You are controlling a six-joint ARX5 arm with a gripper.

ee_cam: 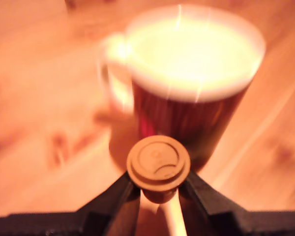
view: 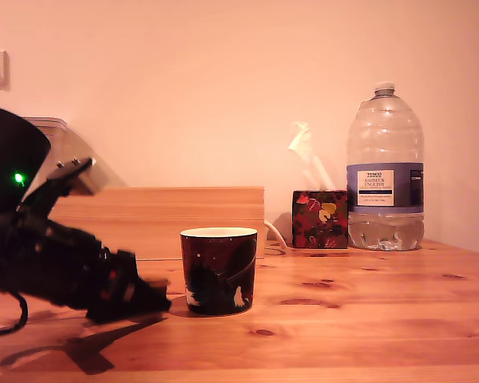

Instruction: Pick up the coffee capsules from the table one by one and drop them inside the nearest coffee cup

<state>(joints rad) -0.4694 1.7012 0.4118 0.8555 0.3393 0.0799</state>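
knotty wooden table (view: 367,319), mug (view: 218,270) standing on it just beyond the gripper (view: 148,299), tissue box (view: 319,219) and big water bottle (view: 385,171) further off behind the mug, light wooden board (view: 160,219) at the back

warm orange light tints both views. in the exterior view my arm throws a dark shadow on the tabletop (view: 367,319) beneath it, and my tool (view: 148,299) is motion-blurred. in the wrist view the coffee cup (ee_cam: 189,93) is blurred, its cream inside blown out by glare.
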